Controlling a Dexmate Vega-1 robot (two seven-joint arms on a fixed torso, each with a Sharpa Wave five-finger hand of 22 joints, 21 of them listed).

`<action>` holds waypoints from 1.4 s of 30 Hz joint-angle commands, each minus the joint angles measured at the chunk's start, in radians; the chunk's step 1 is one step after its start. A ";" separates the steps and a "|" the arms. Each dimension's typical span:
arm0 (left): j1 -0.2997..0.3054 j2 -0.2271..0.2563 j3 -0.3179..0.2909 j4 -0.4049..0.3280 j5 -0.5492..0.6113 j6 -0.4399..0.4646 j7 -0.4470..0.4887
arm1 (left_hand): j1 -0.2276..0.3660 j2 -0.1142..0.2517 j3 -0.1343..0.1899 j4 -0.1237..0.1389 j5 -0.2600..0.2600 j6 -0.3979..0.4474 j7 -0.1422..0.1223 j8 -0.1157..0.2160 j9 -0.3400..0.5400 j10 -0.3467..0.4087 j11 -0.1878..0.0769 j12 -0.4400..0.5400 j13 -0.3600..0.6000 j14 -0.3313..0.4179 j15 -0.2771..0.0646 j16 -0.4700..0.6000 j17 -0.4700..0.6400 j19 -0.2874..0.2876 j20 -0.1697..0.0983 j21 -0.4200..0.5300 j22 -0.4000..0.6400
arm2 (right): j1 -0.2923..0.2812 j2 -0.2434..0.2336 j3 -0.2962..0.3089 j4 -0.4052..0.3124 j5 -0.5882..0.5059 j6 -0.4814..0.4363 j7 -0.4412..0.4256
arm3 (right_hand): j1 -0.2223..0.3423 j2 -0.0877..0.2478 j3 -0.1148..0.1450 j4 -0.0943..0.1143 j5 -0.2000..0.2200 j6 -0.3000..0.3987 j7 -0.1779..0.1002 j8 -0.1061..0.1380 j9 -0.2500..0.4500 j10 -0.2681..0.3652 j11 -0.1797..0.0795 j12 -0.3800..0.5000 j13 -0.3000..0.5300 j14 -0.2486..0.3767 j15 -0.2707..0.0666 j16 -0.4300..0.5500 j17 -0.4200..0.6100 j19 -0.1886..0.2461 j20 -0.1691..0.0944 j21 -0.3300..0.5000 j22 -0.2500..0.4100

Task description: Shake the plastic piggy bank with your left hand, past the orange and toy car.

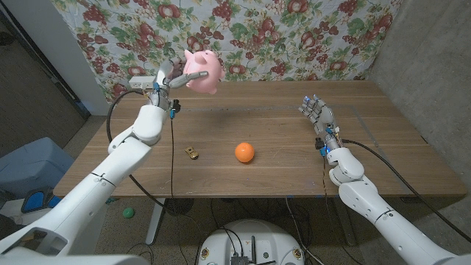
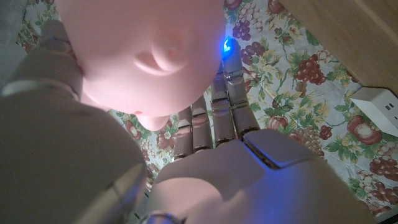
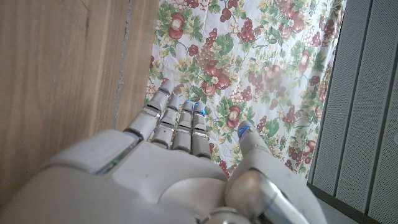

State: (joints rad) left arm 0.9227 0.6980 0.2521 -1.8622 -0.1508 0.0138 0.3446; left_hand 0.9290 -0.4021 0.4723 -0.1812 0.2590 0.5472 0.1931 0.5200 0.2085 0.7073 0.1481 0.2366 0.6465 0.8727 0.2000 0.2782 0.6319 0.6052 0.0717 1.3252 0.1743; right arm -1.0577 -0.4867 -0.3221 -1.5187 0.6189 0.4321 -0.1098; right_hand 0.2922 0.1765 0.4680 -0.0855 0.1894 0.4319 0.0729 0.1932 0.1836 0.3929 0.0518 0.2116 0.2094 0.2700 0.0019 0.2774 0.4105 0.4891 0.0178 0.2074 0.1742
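Left hand [image 1: 163,79] upper left of head view, raised off the table, gripping the pink piggy bank [image 1: 204,71]. Pig sits just right of the hand, in the air in front of the floral cloth [image 1: 294,37]. In left wrist view the piggy bank [image 2: 149,56] fills the upper left, pressed against the left hand [image 2: 205,168], fingers [image 2: 214,118] reaching up along it. Orange [image 1: 245,152] at frame centre on the wooden table [image 1: 383,140], toy car [image 1: 192,153] left of it, apart; both lower than the pig in frame. Right hand [image 1: 319,115] right of centre, holding nothing, fingers extended, close together; right wrist view shows the same right hand [image 3: 180,162].
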 commanded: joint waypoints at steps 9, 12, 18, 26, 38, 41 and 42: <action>-0.149 0.203 0.098 -0.066 -0.096 0.332 -0.284 | 0.436 0.439 0.175 0.000 0.085 0.298 -0.178 0.003 0.121 0.289 -0.279 0.005 0.002 0.318 -0.436 0.005 0.003 -0.028 -0.255 0.008 0.005 | 0.008 0.011 -0.012 -0.005 -0.020 -0.011 -0.025 | -0.004 -0.006 0.004 0.000 0.003 -0.003 -0.004 0.003 0.005 0.004 0.002 -0.004 0.003 0.008 0.005 -0.001 0.004 0.004 0.003 -0.002 0.003; -0.173 0.223 0.118 -0.063 -0.097 0.347 -0.320 | 0.437 0.438 0.175 -0.001 0.085 0.297 -0.178 0.003 0.122 0.289 -0.279 0.005 0.003 0.318 -0.436 0.004 0.002 -0.029 -0.256 0.007 0.004 | 0.008 0.011 -0.012 -0.007 -0.022 -0.012 -0.028 | -0.004 -0.006 0.004 0.000 0.003 -0.004 -0.005 0.002 0.005 0.004 0.001 -0.004 0.003 0.007 0.002 -0.002 0.004 0.004 0.002 -0.002 0.003; -0.176 0.233 0.125 -0.066 -0.104 0.347 -0.318 | 0.438 0.439 0.176 -0.002 0.086 0.296 -0.177 0.000 0.121 0.287 -0.277 0.004 0.004 0.317 -0.436 0.003 0.002 -0.029 -0.257 0.007 0.004 | 0.005 0.012 -0.012 -0.011 -0.023 -0.011 -0.032 | -0.004 -0.006 0.005 0.000 0.003 -0.005 -0.006 0.002 0.005 0.003 -0.001 -0.004 0.003 0.007 0.005 -0.002 0.004 0.004 0.002 -0.002 0.003; -0.175 0.240 0.130 -0.078 -0.108 0.360 -0.303 | 0.438 0.438 0.177 -0.002 0.086 0.297 -0.177 0.000 0.125 0.286 -0.277 0.003 0.005 0.318 -0.436 0.002 0.001 -0.029 -0.256 0.007 0.004 | 0.003 0.007 -0.011 -0.013 -0.022 -0.011 -0.027 | -0.004 -0.006 0.005 0.000 0.003 -0.005 -0.006 0.002 0.005 0.003 0.001 -0.004 0.003 0.007 0.003 -0.003 0.005 0.004 0.002 -0.003 0.003; -0.183 0.251 0.175 -0.150 -0.009 0.500 -0.200 | 0.437 0.437 0.177 -0.002 0.087 0.298 -0.181 -0.002 0.125 0.287 -0.280 0.002 0.005 0.319 -0.436 0.002 0.002 -0.030 -0.256 0.007 0.004 | 0.002 0.005 -0.009 -0.009 -0.012 -0.005 -0.013 | -0.004 -0.006 0.005 0.000 0.003 -0.005 -0.006 0.002 0.005 0.002 0.001 -0.004 0.003 0.007 0.004 -0.003 0.005 0.005 0.001 -0.002 0.003; -0.191 0.253 0.201 -0.173 0.045 0.554 -0.170 | 0.435 0.438 0.176 0.000 0.086 0.297 -0.182 -0.004 0.125 0.288 -0.282 0.002 0.005 0.319 -0.436 0.001 0.002 -0.029 -0.254 0.007 0.004 | 0.003 0.004 -0.009 -0.007 -0.011 -0.005 -0.008 | -0.004 -0.006 0.005 0.000 0.003 -0.005 -0.006 0.002 0.005 0.002 -0.001 -0.004 0.003 0.007 0.005 -0.003 0.005 0.004 0.001 -0.003 0.003; -0.195 0.253 0.210 -0.180 0.062 0.573 -0.162 | 0.434 0.438 0.176 0.000 0.086 0.297 -0.180 -0.004 0.125 0.289 -0.282 0.001 0.005 0.319 -0.436 0.001 0.002 -0.029 -0.254 0.008 0.004 | 0.003 0.003 -0.009 -0.007 -0.011 -0.004 -0.007 | -0.004 -0.005 0.005 0.000 0.003 -0.005 -0.007 0.002 0.005 0.002 -0.001 -0.004 0.003 0.007 0.005 -0.003 0.005 0.004 0.001 -0.002 0.003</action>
State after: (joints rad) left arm 0.7460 0.9399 0.4016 -1.9775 -0.2089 0.4460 0.0989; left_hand 0.9290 -0.4021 0.4723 -0.1812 0.2590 0.5472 0.1931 0.5137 0.2086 0.7074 0.1481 0.2387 0.6460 0.8729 0.1997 0.2785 0.6322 0.5983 0.0647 1.3273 0.1743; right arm -1.0543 -0.4798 -0.3327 -1.5294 0.6013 0.4219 -0.1308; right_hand 0.2922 0.1765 0.4680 -0.0855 0.1894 0.4265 0.0675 0.1933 0.1835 0.3929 0.0517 0.2117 0.2094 0.2718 0.0038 0.2776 0.4105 0.4891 0.0178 0.2074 0.1743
